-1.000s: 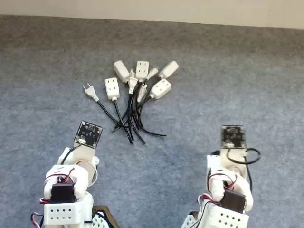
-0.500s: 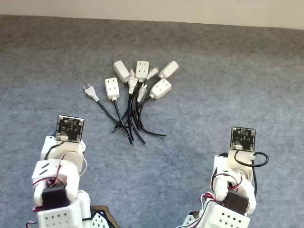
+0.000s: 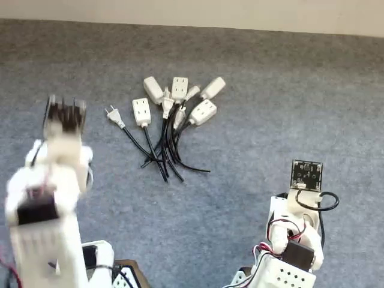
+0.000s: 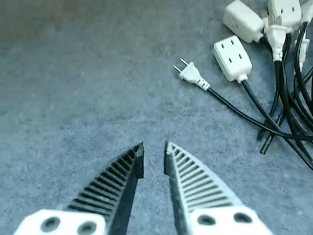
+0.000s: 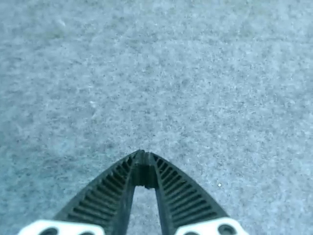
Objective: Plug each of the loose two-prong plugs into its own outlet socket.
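nearest the bases, the right gripper (image 5: 144, 157) sits over bare carpet (image 5: 210, 68) with its tips pressed together, holding nothing, well apart from the cords. farther out on the other side, the left gripper (image 4: 154, 152) hangs over the carpet, its tips parted by a narrow gap, empty.

the loose plug (image 4: 191, 75) is what counts. in the high view it lies on the carpet to the right of the left gripper, toward the table's middle, near but not touching. its long axis runs on a slant: prongs point away from the bases and out to the left, and its cord trails back into the bundle of cords (image 3: 163, 153). just beside it, on the bundle side, a socket (image 4: 233, 58) lies face up, apart from the plug.

the left arm is clearly the nearer, so the pick looks like its job. it would likely need to swing right and open wider, jaws across the plug body. beyond, more blocks (image 3: 180, 89) fan out; which are already mated i cannot tell.
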{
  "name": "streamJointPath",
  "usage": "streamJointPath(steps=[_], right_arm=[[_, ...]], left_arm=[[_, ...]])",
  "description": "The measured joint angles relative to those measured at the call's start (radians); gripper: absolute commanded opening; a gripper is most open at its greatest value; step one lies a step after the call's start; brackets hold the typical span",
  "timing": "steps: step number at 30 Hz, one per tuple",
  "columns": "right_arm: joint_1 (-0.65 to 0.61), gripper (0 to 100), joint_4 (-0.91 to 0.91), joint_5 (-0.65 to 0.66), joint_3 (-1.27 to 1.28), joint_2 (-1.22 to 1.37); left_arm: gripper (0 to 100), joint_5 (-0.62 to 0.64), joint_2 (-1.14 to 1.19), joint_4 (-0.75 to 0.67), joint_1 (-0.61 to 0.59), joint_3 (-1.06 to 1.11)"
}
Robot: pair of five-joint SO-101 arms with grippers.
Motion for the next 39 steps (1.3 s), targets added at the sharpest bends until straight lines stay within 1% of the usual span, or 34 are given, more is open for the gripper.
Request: streamJointPath(steps=[3, 7, 13, 15, 18, 26, 29, 35, 39], right_arm=[[0.000, 0.9, 0.000, 0.000, 0.000, 0.000], [0.000, 0.9, 0.000, 0.003, 0.000, 0.000], [0.000, 0.9, 0.000, 0.006, 0.000, 0.000], [0.000, 0.9, 0.000, 0.006, 0.000, 0.000], [0.000, 0.9, 0.000, 0.034, 0.000, 0.000], [-0.031, 0.9, 0.000, 0.049, 0.000, 0.000], [-0.037, 0.9, 0.000, 0.051, 0.000, 0.000], [-0.037, 0.9, 0.000, 0.051, 0.000, 0.000], [-0.037, 0.9, 0.000, 0.051, 0.000, 0.000]], left_arm=[[13, 0.000, 0.315, 0.015, 0.005, -0.207], [14, 0.000, 0.672, 0.052, 0.061, -0.493], [14, 0.000, 1.060, 0.057, 0.195, -0.836], [14, 0.025, 1.163, 0.057, 0.227, -0.941], [14, 0.081, 1.309, 0.060, 0.255, -1.086], [14, 0.204, 1.668, 0.095, 0.272, -1.390], [14, 0.218, 1.765, 0.127, 0.279, -1.514], [14, 0.221, 1.915, 0.244, 0.293, -1.757], [14, 0.275, 1.992, 0.310, 0.305, -1.875]])
